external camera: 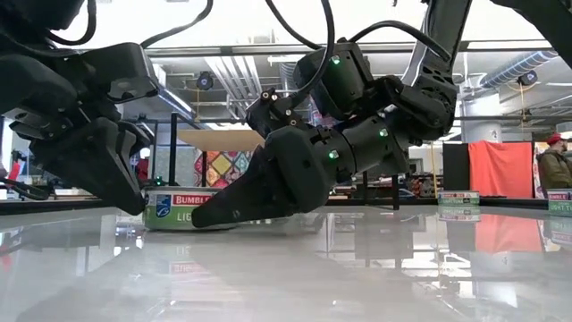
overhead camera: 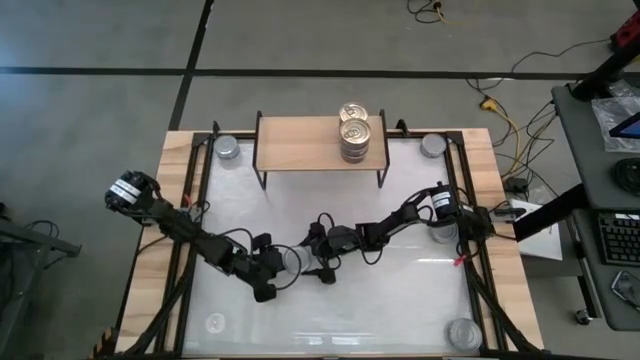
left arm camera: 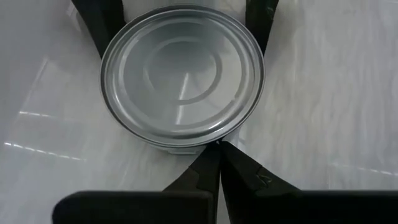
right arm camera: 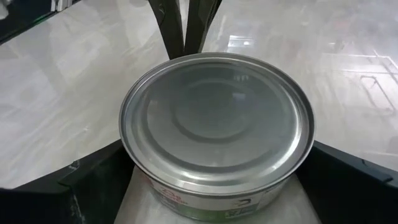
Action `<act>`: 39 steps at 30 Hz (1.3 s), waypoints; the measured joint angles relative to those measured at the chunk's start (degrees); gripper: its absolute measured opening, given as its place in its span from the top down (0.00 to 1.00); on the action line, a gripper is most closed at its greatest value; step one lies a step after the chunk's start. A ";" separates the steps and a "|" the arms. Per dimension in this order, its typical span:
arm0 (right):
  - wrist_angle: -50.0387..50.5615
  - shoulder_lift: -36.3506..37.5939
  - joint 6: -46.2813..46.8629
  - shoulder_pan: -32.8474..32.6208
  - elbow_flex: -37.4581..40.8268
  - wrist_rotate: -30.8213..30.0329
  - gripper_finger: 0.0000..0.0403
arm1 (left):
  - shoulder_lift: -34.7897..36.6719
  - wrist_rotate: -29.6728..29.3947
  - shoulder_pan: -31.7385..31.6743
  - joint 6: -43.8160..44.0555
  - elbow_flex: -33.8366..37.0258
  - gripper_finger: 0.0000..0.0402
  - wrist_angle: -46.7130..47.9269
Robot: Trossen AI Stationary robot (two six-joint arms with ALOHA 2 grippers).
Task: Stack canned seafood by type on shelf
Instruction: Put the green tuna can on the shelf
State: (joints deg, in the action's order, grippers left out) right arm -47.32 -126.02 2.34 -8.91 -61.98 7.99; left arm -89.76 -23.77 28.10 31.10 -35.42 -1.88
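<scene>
A silver-lidded can (overhead camera: 292, 260) stands upright on the white tabletop between my two grippers. My left gripper (left arm camera: 217, 152) is shut, with its tips at the can's wall on the left-near side. My right gripper (overhead camera: 308, 258) comes from the right. It is open, with one finger (right arm camera: 93, 180) on each side of the can (right arm camera: 214, 124). At the far edge stands the shelf (overhead camera: 300, 148), a light-wood board on black legs. It carries a stack of gold-lidded cans (overhead camera: 354, 135) at its right end. My left gripper touches the can's side wall (left arm camera: 186, 147) just below the lid rim with its shut fingertips, coming slanting down from the table's left side. The can stands flat on the table. My right gripper's fingers flank the can's wall; I cannot tell whether they touch it.
Single silver cans stand near the table's corners: far left (overhead camera: 228, 149), far right (overhead camera: 433, 145) and near right (overhead camera: 463, 332). Cables from both arms trail over the middle of the table. A desk with a keyboard (overhead camera: 612, 238) stands off the table to the right.
</scene>
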 joint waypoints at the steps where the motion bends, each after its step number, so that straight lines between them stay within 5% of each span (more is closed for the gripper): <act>1: -0.04 0.00 0.13 0.00 0.00 -0.65 0.01 | 0.00 -0.23 0.00 -0.10 0.00 1.00 -0.08; 21: -0.06 0.35 2.65 -0.79 -0.22 -6.08 0.08 | 1.89 -1.90 0.00 -0.16 -0.15 1.00 4.79; 39: 10.68 9.24 0.63 -1.18 -0.61 -6.67 0.08 | 13.73 -7.35 0.97 2.47 -0.74 1.00 19.94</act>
State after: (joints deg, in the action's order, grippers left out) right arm -36.64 -116.78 2.97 -10.09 -62.59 1.32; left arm -76.02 -31.12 29.07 33.57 -36.16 18.06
